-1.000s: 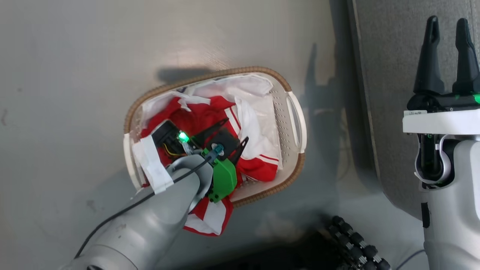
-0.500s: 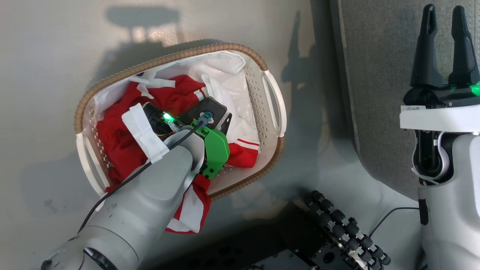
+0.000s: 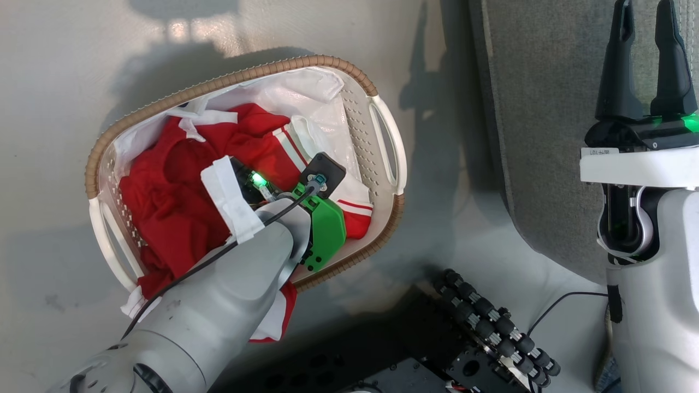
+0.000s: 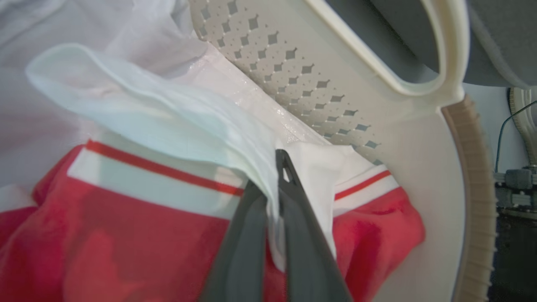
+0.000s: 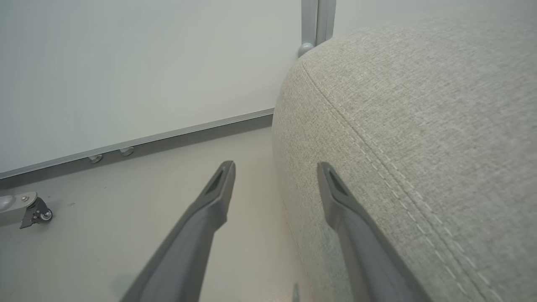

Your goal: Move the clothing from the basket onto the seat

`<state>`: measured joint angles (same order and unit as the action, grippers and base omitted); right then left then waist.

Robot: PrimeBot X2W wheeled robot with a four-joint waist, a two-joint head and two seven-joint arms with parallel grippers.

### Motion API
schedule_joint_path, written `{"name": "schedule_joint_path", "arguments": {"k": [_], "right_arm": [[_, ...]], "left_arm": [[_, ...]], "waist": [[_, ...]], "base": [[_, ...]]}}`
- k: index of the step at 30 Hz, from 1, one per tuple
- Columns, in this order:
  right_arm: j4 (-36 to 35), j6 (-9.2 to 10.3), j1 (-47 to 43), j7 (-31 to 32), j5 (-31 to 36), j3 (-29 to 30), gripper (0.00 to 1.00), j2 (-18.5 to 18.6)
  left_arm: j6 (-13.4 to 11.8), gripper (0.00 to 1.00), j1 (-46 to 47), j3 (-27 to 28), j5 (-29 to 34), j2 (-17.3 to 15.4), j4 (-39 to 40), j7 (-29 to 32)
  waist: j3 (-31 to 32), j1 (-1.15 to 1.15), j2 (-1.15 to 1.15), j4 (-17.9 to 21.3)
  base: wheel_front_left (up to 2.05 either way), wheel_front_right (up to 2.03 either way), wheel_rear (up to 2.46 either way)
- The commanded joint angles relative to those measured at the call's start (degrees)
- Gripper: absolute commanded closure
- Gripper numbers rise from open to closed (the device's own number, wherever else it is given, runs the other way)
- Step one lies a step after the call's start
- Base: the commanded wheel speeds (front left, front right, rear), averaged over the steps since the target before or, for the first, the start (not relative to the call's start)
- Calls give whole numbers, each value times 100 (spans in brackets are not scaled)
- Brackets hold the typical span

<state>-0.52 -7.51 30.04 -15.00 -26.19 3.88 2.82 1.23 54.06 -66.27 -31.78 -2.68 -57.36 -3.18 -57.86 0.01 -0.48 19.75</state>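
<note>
count: one basket (image 3: 385, 143), one seat (image 3: 540, 109), one clothing (image 3: 164, 207) heap
left gripper (image 4: 270, 178): clenched on a white clothing fold
right gripper (image 5: 275, 167): spread wide, empty, seat beside it

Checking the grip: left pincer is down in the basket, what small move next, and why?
Probably raise the left pincer slightly: it looks shut on a white fold of the clothing lying in the basket, so a short lift tests the hold.

Open floor (image 3: 449, 180) between basket (image 3: 229, 82) and seat (image 3: 546, 109)
</note>
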Motion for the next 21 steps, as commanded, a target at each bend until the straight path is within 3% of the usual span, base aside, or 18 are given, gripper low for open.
{"name": "schedule_joint_path", "arguments": {"k": [1, 8, 16, 21], "right_arm": [[11, 4, 51, -28, 23, 20, 0, 13], [154, 4, -65, -28, 196, 145, 0, 14], [327, 4, -365, -28, 560, 294, 0, 17], [410, 4, -741, -28, 937, 407, 0, 20]], "left_arm": [[-22, 100, -44, -22, -73, -38, -19, -57], [39, 100, -81, -207, -167, -38, -109, -476], [219, 100, -256, -435, -105, -33, 61, -1011], [114, 100, -12, -577, 484, -47, 277, -1185]], "waist": [[38, -1, 48, -27], [420, -1, 48, -272], [1374, -1, 48, -765], [2181, -1, 48, -1153]], "base": [[0, 0, 0], [0, 0, 0], [0, 0, 0], [0, 0, 0]]}}
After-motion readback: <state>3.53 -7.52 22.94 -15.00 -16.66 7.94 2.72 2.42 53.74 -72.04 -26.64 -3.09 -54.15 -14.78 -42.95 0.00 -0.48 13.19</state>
